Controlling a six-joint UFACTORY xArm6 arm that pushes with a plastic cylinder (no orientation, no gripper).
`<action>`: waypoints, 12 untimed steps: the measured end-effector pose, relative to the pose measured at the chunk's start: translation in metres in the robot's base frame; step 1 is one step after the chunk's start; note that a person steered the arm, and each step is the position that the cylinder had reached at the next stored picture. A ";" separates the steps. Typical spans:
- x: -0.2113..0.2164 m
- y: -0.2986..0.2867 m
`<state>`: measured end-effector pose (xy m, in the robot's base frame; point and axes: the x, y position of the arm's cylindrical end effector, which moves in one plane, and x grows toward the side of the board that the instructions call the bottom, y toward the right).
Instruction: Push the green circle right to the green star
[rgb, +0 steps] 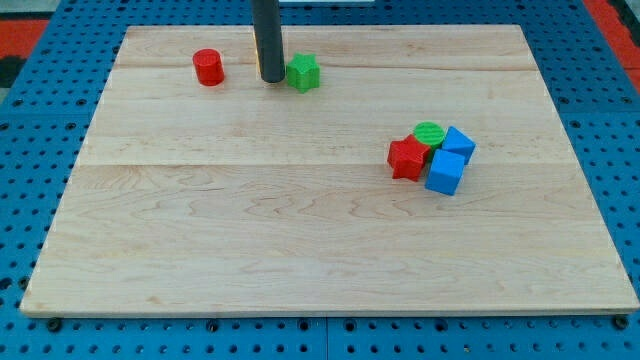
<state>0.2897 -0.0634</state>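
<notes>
From where I sit, my tip (272, 79) is down on the table (300, 250) near the view's top, a little left of centre, with the dark rod rising straight up out of the picture. There is no hand on this arm, so there is nothing wide, narrow or holding to report; the rod simply ends at the wood. Just to the view's right of my tip sits the green star (303, 73), so close that I cannot tell whether they touch. On the other side, to the view's left, stands the red cylinder (209, 67), near the rod but clearly apart from it. The green circle (429, 133) is well away from all this, in the right half of the table at about mid height, and it is packed into a tight cluster. The red star (407, 158) presses against it from the lower left, a blue triangle (458, 143) touches it on the right, and a blue cube (445, 172) lies just below, against the red star and the blue triangle. Only the ribbed top of the green circle shows above its neighbours. Around the pale wooden table I see the blue perforated base (40, 160), and red surfaces at both top corners.
</notes>
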 end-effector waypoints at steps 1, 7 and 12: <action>-0.005 0.029; 0.164 0.164; 0.154 0.242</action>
<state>0.4436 0.1785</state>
